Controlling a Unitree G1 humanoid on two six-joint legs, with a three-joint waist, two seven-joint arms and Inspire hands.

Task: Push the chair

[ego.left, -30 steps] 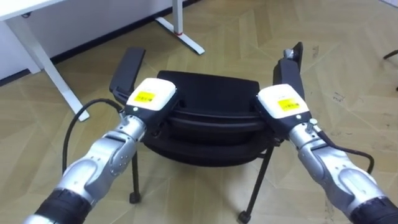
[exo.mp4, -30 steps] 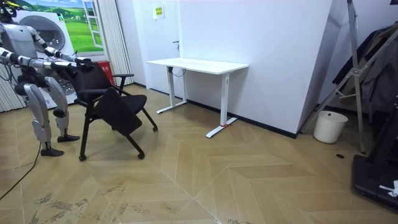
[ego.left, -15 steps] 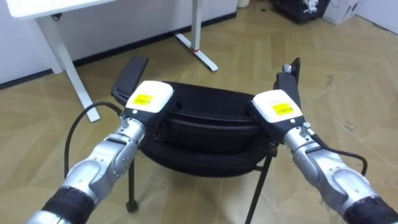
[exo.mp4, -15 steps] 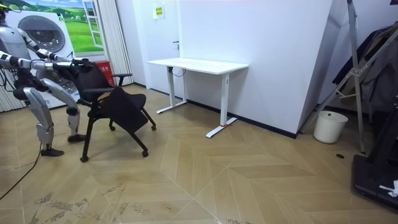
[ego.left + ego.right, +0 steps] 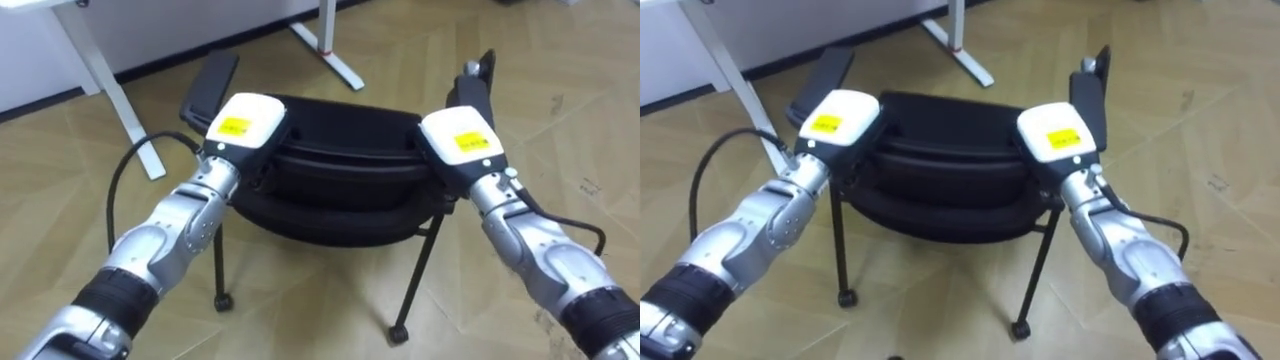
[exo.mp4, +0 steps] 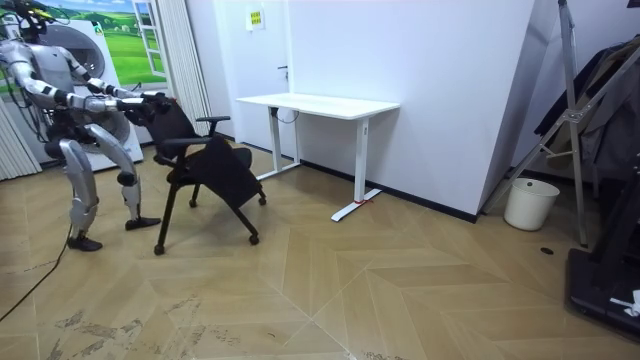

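Left hand (image 5: 245,125) and right hand (image 5: 460,140) sit on the curved back of the black padded chair (image 5: 340,170); whether they grip it cannot be told. Herringbone wood floor (image 5: 300,315) lies beneath the chair, a white desk (image 6: 318,103) beyond it.

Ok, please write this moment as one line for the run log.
left hand: at chair back | right hand: at chair back | desk: ahead

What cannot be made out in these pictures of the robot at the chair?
Left hand: its hold on the chair, eye views, covered by the hand's white back.
Right hand: the same.
Chair's far legs: eye views, hidden by its back.
Desk top: eye views, cut off by the upper edge.
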